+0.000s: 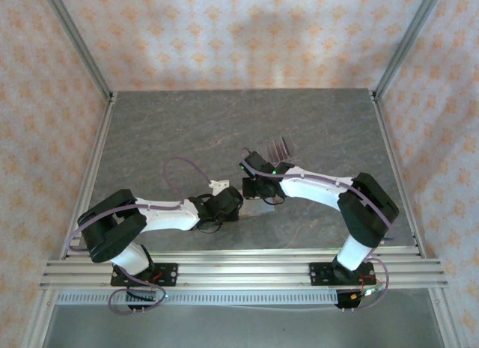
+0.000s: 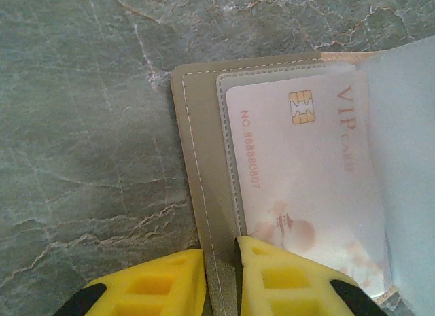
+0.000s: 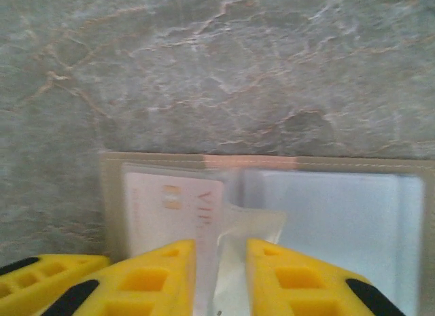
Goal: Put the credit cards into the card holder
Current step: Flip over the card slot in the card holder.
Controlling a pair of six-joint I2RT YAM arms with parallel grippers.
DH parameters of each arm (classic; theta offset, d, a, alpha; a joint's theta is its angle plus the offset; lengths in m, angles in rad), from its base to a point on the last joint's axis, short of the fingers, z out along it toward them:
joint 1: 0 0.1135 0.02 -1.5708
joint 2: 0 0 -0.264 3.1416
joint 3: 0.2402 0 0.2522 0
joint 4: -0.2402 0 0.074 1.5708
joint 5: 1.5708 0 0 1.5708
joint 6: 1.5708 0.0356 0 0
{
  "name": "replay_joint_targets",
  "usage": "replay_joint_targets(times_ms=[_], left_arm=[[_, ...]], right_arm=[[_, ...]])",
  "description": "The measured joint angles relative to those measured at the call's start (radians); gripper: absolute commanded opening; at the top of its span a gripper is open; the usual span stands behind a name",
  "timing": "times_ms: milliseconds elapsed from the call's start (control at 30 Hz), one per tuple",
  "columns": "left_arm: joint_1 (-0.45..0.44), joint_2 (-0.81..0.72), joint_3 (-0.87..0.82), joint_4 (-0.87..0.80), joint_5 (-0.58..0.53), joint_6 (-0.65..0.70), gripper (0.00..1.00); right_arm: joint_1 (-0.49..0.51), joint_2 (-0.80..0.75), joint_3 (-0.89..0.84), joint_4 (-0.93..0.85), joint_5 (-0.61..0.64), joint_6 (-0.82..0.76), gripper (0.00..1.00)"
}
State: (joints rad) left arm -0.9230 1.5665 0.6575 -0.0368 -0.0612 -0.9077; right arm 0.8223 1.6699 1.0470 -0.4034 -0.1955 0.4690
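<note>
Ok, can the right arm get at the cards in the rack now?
Probably yes: the rack stands just beyond the right gripper with nothing between, and its fingers have let go of the clear sleeve.

The worktop (image 2: pixel 81 126) is a grey, marble-veined, stone-look surface, smooth with a dull sheen. The card holder (image 2: pixel 200 160) lying on it has a tan, matt, leather-like cover with pale stitching along its edge. Inside the card holder, the clear plastic sleeves (image 3: pixel 340 221) are glossy and slightly milky. Under one sleeve, a credit card (image 2: pixel 299 166) is smooth, pale plastic with a shiny gold chip. At the card holder's left edge and over its far part, the left tool (image 2: pixel 219 255) and right tool (image 3: pixel 219 248) have matt yellow moulded-plastic fingers. Nearer than the card holder, the rails (image 1: pixel 239 267) are silvery ribbed metal.
</note>
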Motion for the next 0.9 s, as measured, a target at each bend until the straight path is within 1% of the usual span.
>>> replay_joint_targets(times_ms=[100, 333, 433, 567, 733, 900], left_arm=[[0.0, 0.0, 0.0, 0.0, 0.0, 0.0, 0.2], [0.0, -0.008, -0.005, 0.002, 0.0, -0.004, 0.21], [0.0, -0.023, -0.02, 0.015, 0.006, -0.01, 0.25], [0.0, -0.053, -0.043, 0.029, 0.02, -0.016, 0.27], [0.0, -0.103, -0.058, 0.003, 0.023, -0.016, 0.29], [0.0, -0.162, -0.074, -0.018, 0.019, -0.019, 0.35]], right_arm=[[0.0, 0.0, -0.002, 0.045, -0.058, 0.027, 0.36], [-0.016, 0.001, -0.029, 0.153, -0.192, 0.097, 0.4], [-0.037, 0.001, -0.04, 0.188, -0.248, 0.119, 0.43], [-0.049, 0.0, -0.039, 0.19, -0.294, 0.124, 0.49], [-0.053, 0.0, -0.021, 0.173, -0.346, 0.121, 0.52], [-0.058, -0.011, -0.004, 0.153, -0.381, 0.105, 0.55]])
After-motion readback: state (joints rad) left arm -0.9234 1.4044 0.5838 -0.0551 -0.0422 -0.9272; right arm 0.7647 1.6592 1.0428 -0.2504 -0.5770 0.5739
